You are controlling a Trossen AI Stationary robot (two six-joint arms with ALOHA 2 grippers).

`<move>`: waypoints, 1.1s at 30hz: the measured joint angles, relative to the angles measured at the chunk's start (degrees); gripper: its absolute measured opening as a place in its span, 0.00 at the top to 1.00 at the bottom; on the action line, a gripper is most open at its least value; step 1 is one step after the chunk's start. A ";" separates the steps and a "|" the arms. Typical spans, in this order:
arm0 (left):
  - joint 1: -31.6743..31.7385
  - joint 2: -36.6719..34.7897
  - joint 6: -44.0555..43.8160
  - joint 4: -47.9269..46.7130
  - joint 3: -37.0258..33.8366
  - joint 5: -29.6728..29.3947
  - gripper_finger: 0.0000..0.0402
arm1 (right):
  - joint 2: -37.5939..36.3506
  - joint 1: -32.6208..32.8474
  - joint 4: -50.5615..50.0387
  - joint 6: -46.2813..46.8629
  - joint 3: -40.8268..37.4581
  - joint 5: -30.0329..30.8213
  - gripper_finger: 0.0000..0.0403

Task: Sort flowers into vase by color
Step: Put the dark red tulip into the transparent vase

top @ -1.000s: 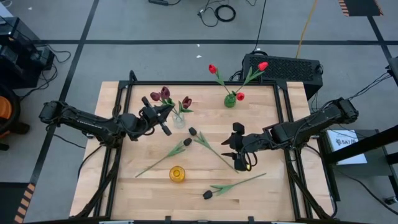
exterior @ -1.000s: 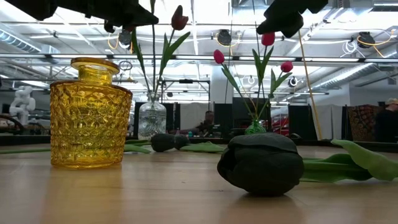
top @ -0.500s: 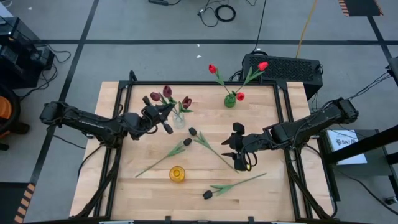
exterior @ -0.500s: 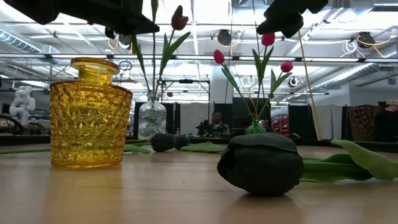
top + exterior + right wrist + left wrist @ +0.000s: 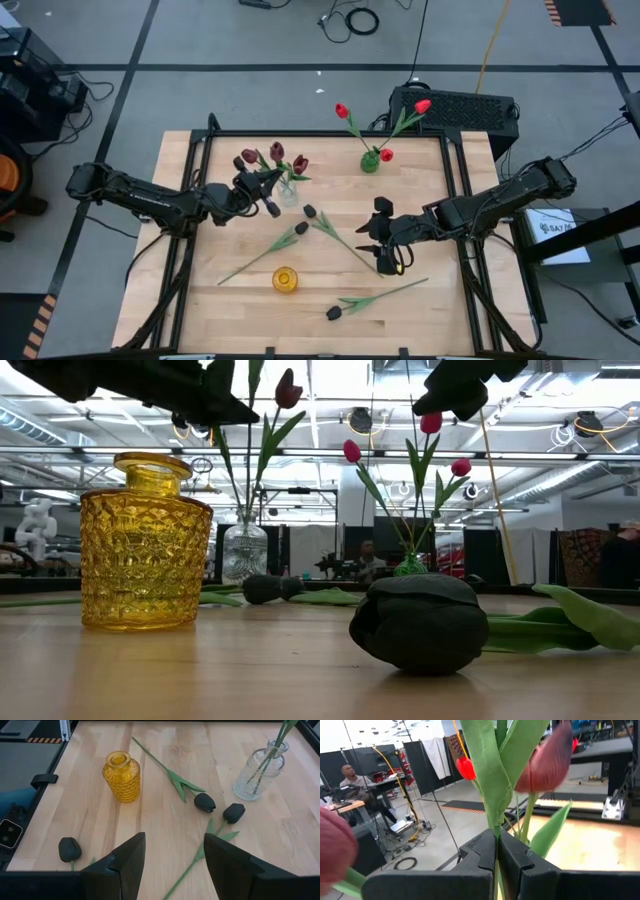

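My left gripper (image 5: 264, 193) is shut on a tulip's green stem (image 5: 492, 780), just left of the clear vase (image 5: 288, 192). Three maroon heads (image 5: 276, 151) cluster above that vase, and stems (image 5: 265, 760) stand in it. The green vase (image 5: 370, 160) at the far side holds red tulips (image 5: 342, 110). The yellow vase (image 5: 285, 279) stands near the front. Three black tulips (image 5: 309, 212) (image 5: 301, 229) (image 5: 333, 313) lie flat on the wood. My right gripper (image 5: 385, 250) hangs open above the table's right middle, touching nothing. My left gripper pinches the tulip's stem where a leaf wraps it (image 5: 496, 827) between its two fingers (image 5: 480, 855). The fingers come in level and lie across the stem. The stem stands roughly upright, leaves rising above the fingers. The fingers hide its lower end.
A black box (image 5: 455, 108) sits behind the table's far right edge. Bare wood lies at the near left (image 5: 200, 300) and far left (image 5: 190, 150) of the table. The room beyond shows in the low view, with a person (image 5: 370, 555) far behind the table.
My left gripper has sunk slightly beside the clear vase. The tulip it holds has tipped, its maroon head swinging a little toward the table's right, closer over the vase. The right arm has kept still.
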 joint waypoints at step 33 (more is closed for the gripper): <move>-6.12 -4.87 -1.32 -14.12 1.46 -4.36 0.61 | 0.02 0.00 -0.72 0.17 0.00 0.00 0.52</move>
